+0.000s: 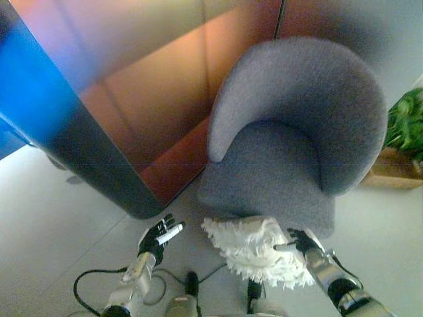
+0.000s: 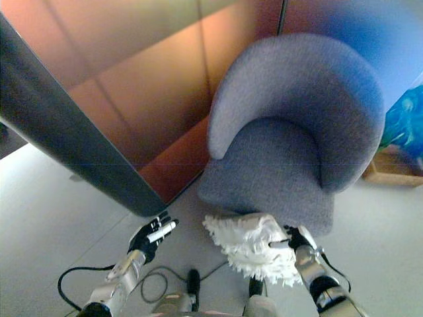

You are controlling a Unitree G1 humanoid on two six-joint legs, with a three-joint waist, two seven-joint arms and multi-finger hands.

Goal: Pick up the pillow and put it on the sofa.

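A white fringed pillow (image 1: pixel 254 247) hangs just in front of the front edge of a grey round-backed armchair (image 1: pixel 291 132); it also shows in the right eye view (image 2: pixel 251 244). My right hand (image 1: pixel 303 242) grips the pillow's right side, fingers curled on it. My left hand (image 1: pixel 158 236) is to the left of the pillow, apart from it, with its fingers straight and holding nothing.
A dark panel with an orange-brown face (image 1: pixel 132 132) stands left of the chair. A green plant (image 1: pixel 404 125) in a wooden box (image 1: pixel 393 172) stands to the chair's right. Pale floor (image 1: pixel 53 218) lies all around.
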